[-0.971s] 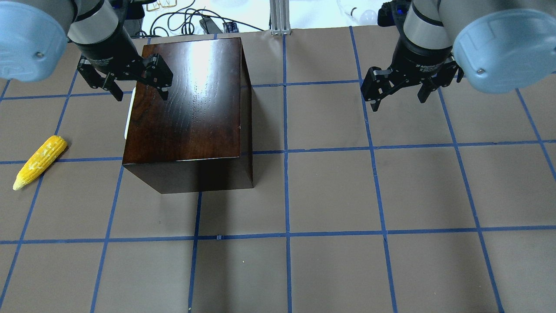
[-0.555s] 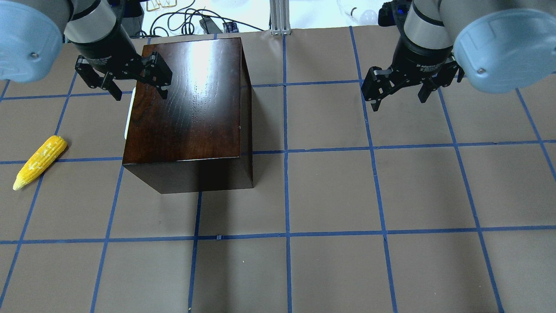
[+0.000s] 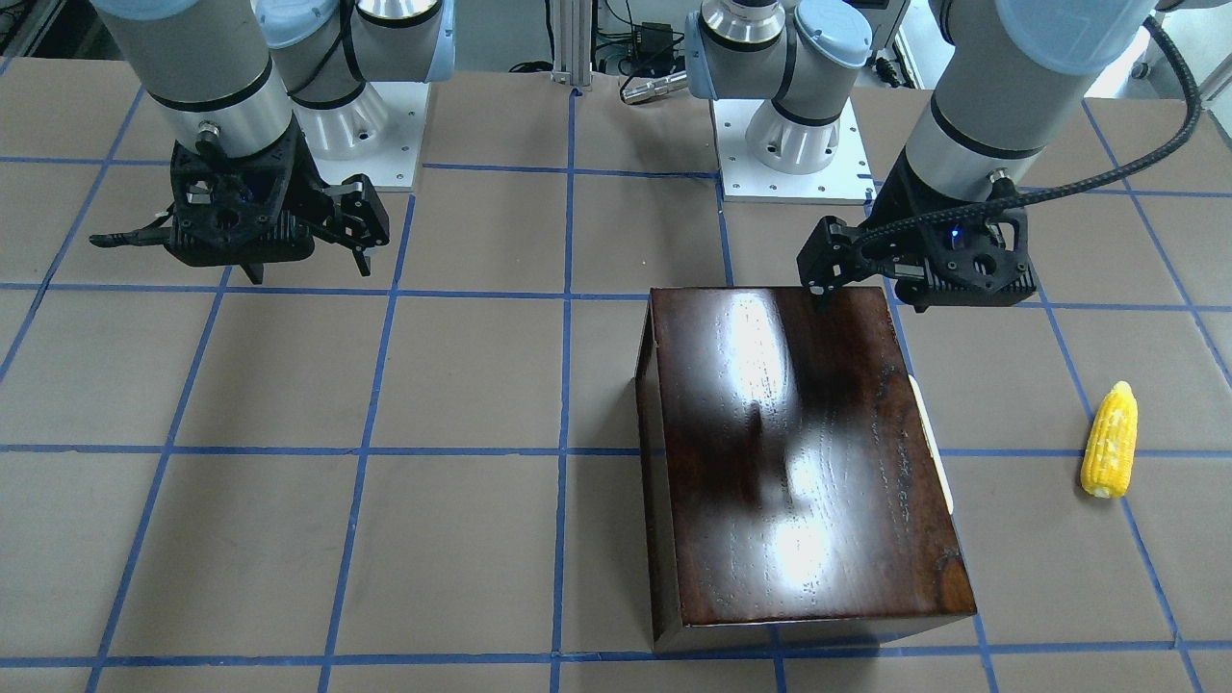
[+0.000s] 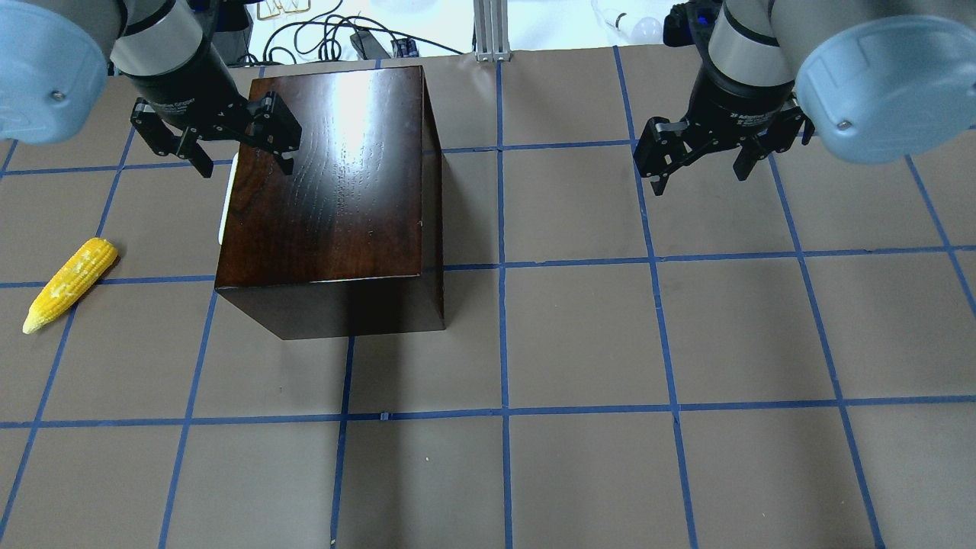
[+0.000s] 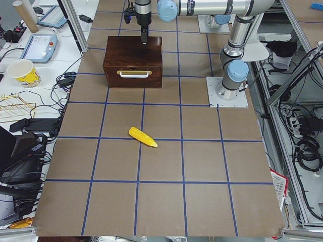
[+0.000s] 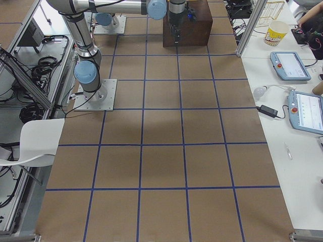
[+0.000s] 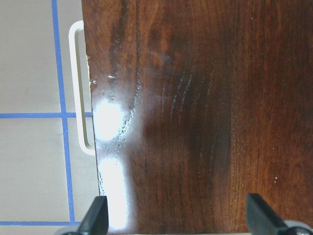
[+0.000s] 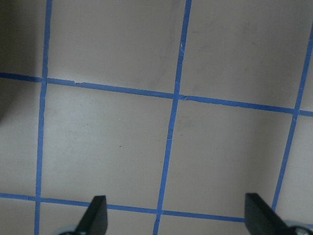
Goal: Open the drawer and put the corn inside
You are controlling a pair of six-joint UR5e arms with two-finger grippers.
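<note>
Drawer (image 5: 132, 80) is shut, its front flush with the dark-brown box (image 4: 328, 175). The white handle (image 5: 134, 73) is on the face turned toward the table's left end. The box sits on the table (image 4: 686, 343) close to the edge opposite the robot bases, left of the centre line. Its glossy top throws heavy glare. Corn (image 4: 70, 284) lies flat on the table between the drawer face and the table's left-end edge, well apart from the box and untouched. It lies at an angle to the blue tape grid. Left gripper (image 4: 244, 162) hangs above the box top, not touching it, with its jaws spread wide and nothing between them. In the left wrist view one fingertip (image 7: 95, 218) lines up with the box's drawer-side edge and the other is over the wood, with the handle showing just past that edge. Right gripper (image 4: 701, 177) hovers over bare table on the robot's right side, well apart from the box, jaws likewise spread and empty. The right wrist view shows only brown surface and tape lines.
</note>
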